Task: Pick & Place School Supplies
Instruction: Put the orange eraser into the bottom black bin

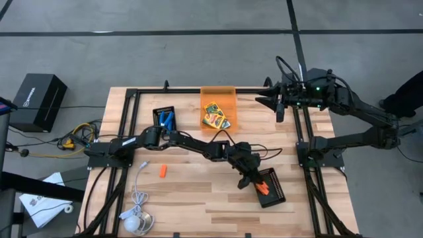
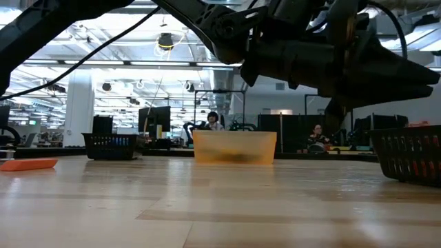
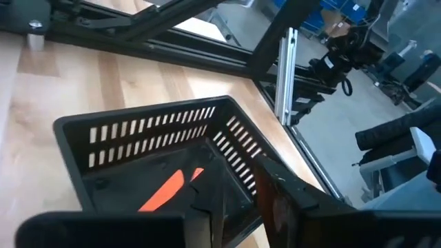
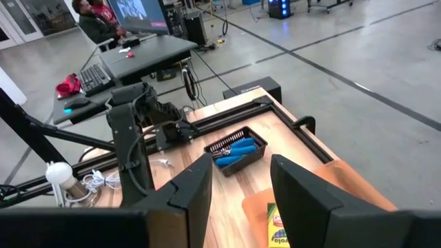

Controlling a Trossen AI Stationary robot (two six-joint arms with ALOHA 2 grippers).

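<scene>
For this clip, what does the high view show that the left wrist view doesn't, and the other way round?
Only the high view: the orange bin holding crayon boxes, a black tray of blue items, a loose orange piece on the table, the white cable with puck, and the right gripper waiting at the far right corner.
Only the left wrist view: the tray's slotted walls up close and the room beyond the table edge.
Both: the left gripper over the black tray containing an orange piece.
</scene>
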